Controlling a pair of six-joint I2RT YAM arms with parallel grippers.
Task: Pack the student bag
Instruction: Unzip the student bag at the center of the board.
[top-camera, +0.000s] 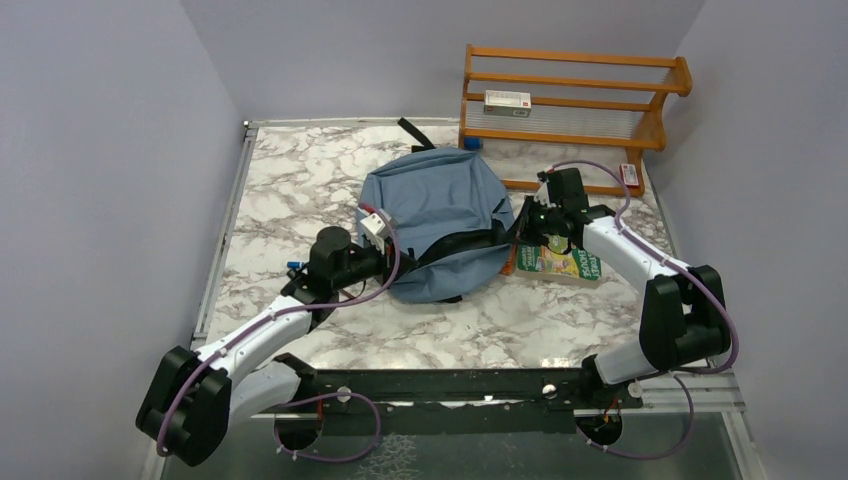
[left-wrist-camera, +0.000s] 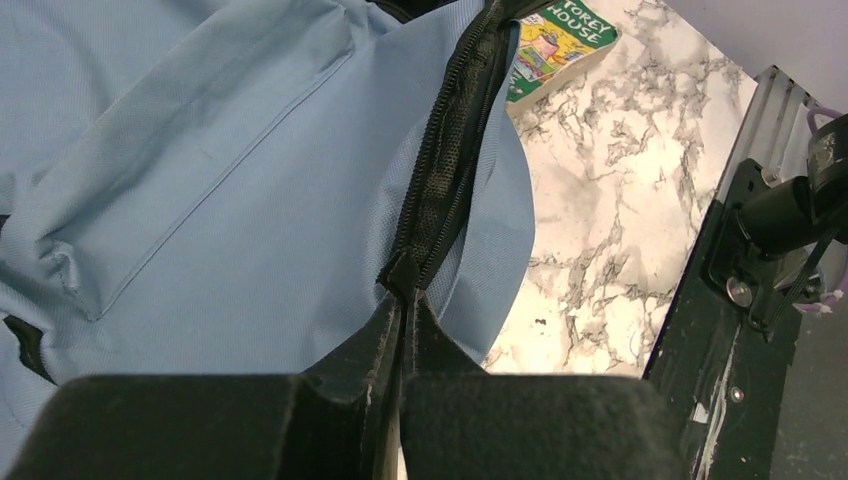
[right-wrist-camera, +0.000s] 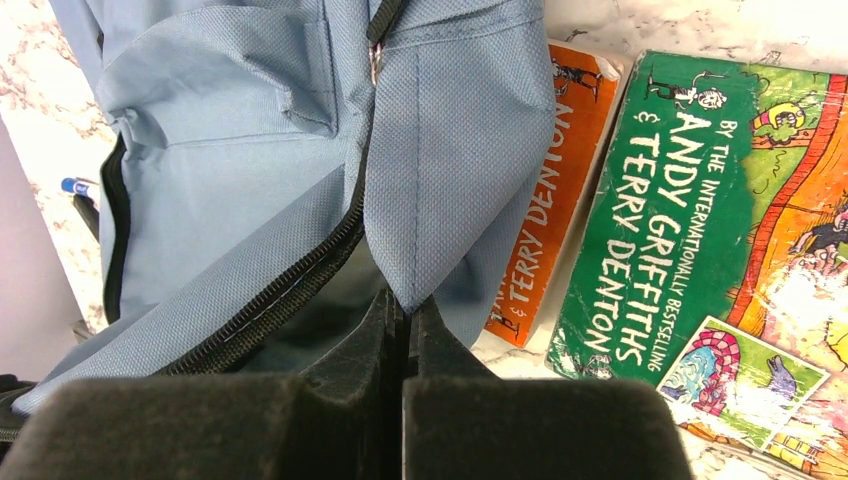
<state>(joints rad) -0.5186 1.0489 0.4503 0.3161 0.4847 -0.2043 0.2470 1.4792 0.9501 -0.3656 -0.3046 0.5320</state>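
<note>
- Looks like the opening step: spreading the mouth of the student bag (top-camera: 435, 215), with no sign of anything packed inside yet.
- Finds the bag slumped in the middle of the surface (top-camera: 300, 190), between the two arms, with the books (top-camera: 555, 263) touching its right edge.
- Grips the dark zipper (left-wrist-camera: 445, 170) edge in the left claw (left-wrist-camera: 405, 300), clamped tight on it.
- Nips a fold of blue cloth beside the opening in the right claw (right-wrist-camera: 405, 305), likewise closed on the bag.
- Calls next, probably, for letting go with the right claw while the left keeps its grip without slipping off the thin cloth.
- Shows from above alone the bag's whole outline and a wooden rack (top-camera: 575, 90) at the back.
- Shows from the right wrist most closely the dark hollow inside the opening, and the orange book (right-wrist-camera: 545, 200) partly covered by the cloth, beside the green book (right-wrist-camera: 680, 200).
- Shows from the left wrist alone the zipper track running up from the grip.
</note>
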